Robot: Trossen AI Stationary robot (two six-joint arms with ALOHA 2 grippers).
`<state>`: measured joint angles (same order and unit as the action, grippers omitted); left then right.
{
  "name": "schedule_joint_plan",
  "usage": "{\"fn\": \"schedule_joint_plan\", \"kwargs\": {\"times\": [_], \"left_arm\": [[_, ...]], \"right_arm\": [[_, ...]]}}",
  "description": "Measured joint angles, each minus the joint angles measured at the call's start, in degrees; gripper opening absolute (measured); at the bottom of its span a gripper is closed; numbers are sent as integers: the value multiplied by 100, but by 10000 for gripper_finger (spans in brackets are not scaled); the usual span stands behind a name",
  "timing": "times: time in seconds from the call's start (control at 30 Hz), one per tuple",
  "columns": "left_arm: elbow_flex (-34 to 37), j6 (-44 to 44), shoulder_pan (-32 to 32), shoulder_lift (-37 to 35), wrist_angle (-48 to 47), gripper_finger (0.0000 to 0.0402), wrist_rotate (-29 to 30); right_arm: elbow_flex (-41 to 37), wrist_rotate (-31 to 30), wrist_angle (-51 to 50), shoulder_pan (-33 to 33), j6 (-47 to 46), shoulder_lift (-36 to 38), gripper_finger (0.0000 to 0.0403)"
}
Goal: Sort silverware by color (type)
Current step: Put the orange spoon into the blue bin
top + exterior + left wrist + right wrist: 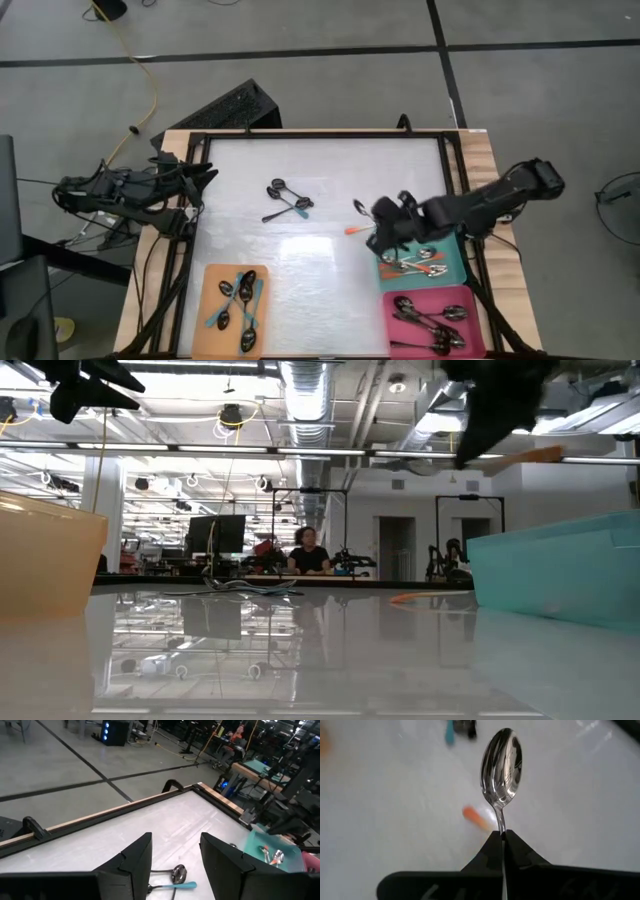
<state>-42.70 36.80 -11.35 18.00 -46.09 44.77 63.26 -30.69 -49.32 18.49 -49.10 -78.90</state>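
Transport step: right end effector [501, 836] clamped on orange-handled shiny metal spoon [501, 767]; next, release over flat teal tray [452, 268]. Left end effector [175, 855] waits apart.

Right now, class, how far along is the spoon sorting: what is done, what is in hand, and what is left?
Done: spoons already lie in the orange tray, the teal tray and the pink tray. In hand: the right gripper has its jaws shut on an orange-handled spoon beside the teal tray. Left: a small cluster of spoons at mid-table. The left gripper waits open at the table's left edge.
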Motion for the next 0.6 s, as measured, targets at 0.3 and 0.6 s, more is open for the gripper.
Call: {"fn": "schedule_joint_plan", "kwargs": {"times": [0.3, 0.6], "left_arm": [[0, 0, -2, 0, 0, 151, 73], [0, 0, -2, -2, 2, 151, 159]], "right_arm": [[0, -84, -1543, 1539, -1969, 1, 4], [-279, -74, -1796, 2778, -2547, -16, 5]]}}
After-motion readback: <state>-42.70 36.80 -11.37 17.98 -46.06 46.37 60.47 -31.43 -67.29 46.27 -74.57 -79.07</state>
